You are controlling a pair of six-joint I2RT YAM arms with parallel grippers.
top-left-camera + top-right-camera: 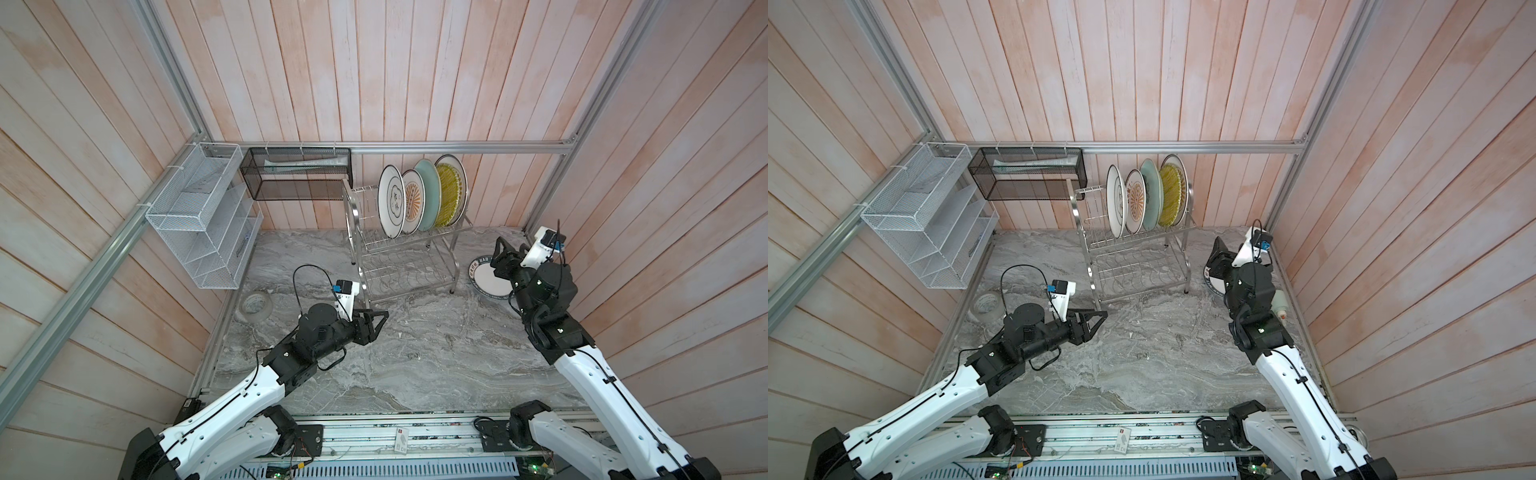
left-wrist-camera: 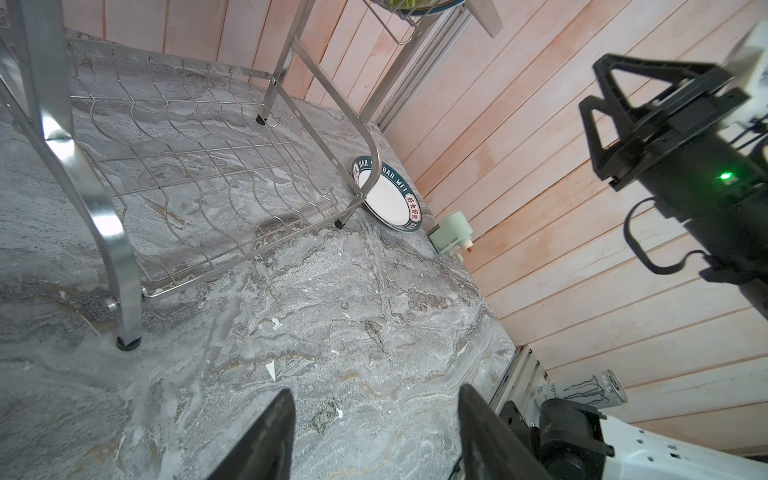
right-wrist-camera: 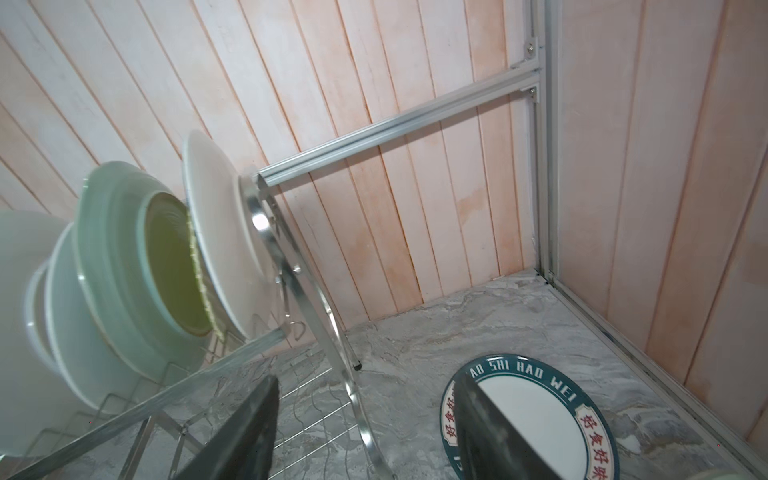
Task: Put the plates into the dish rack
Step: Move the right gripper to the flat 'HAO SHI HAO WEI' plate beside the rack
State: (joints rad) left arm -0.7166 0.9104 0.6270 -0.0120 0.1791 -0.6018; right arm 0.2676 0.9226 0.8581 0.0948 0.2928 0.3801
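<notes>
First, pale pink-washed plank walls (image 1: 374, 62) are closing in the cell on three sides, and aluminium rails (image 1: 457, 146) are running along them. The grey marble-look tabletop (image 1: 415, 353) is filling the floor between them, its veins running crosswise. The white mesh organizer (image 1: 199, 232) is hanging from the left rail, and the black mesh basket (image 1: 299, 174) is hanging from the back rail beside it. The dish rack (image 2: 58, 137) is standing on the tabletop at the back, just right of the basket. Five plates (image 1: 413, 203) are standing on edge in its upper tier, side by side. The sixth, the lettered plate (image 1: 484, 278), is lying flat on the tabletop just beside the rack's right legs, close to the right wall. The right gripper (image 3: 365, 415) is hovering above that plate with its jaws standing well apart and gripping nothing. The left gripper (image 1: 380, 326) is hanging over open tabletop in front of the rack, jaws likewise spread and holding nothing. The grey tape roll (image 1: 255, 305) is lying near the tabletop's left edge, below the organizer. Small white flecks (image 2: 271, 370) are lying scattered over the marble.
</notes>
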